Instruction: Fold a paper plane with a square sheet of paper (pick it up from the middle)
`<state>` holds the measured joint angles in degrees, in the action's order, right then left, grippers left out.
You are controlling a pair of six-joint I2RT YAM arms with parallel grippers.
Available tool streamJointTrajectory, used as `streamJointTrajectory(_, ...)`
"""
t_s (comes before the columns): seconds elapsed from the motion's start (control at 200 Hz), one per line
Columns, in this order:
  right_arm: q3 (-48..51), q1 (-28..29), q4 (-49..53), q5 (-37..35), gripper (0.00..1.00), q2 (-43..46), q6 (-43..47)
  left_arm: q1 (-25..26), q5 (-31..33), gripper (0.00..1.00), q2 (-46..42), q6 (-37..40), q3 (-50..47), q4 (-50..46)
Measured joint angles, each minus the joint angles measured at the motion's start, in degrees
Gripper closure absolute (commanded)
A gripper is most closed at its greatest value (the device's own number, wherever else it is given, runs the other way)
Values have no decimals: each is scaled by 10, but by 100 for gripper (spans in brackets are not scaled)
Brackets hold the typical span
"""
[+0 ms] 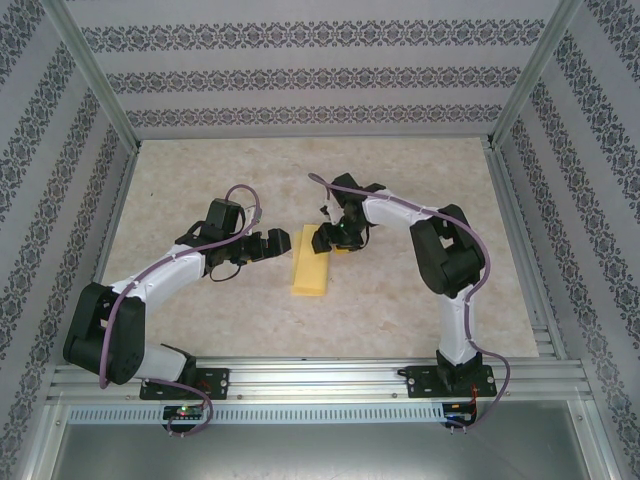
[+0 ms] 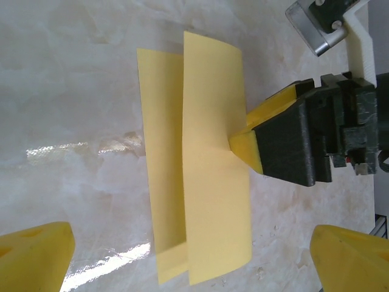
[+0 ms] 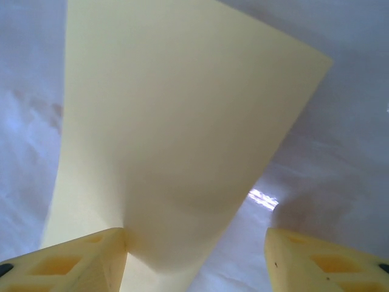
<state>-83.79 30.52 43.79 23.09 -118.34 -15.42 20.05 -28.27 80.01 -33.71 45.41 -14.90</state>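
The square sheet of paper (image 1: 310, 262) is yellow and lies folded lengthwise on the marbled table, forming a long strip. Its upper flap (image 2: 213, 152) curves up off the lower layer (image 2: 159, 121). My right gripper (image 1: 330, 240) stands open at the strip's right edge. One yellow fingertip (image 2: 246, 152) touches the raised flap and the other is well apart from it. In the right wrist view the flap (image 3: 182, 121) rises between the open fingers of that gripper (image 3: 194, 237) and rests against the left finger (image 3: 85, 261). My left gripper (image 1: 275, 245) is wide open just left of the strip, holding nothing. The paper plane is still unfinished.
The table (image 1: 200, 180) is beige marble, fenced by aluminium rails (image 1: 300, 375) along the near edge and on the sides. Patterned walls close off the back and sides. Both arms reach inward toward the paper at the middle.
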Motion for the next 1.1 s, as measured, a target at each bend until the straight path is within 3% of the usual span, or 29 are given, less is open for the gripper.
streamJointTrajectory(0.345, 8, 53, -13, -90, 35, 7, -80, 0, 0, 0, 1, 0, 0, 3)
streamJointTrajectory(0.674, 36, 51, -55, -91, 33, 21, -151, 0, -2, 0, 9, 0, 0, 3)
streamJointTrajectory(1.099, 37, 51, -59, -93, 30, 21, -166, 0, -9, 0, 28, 0, 0, 3)
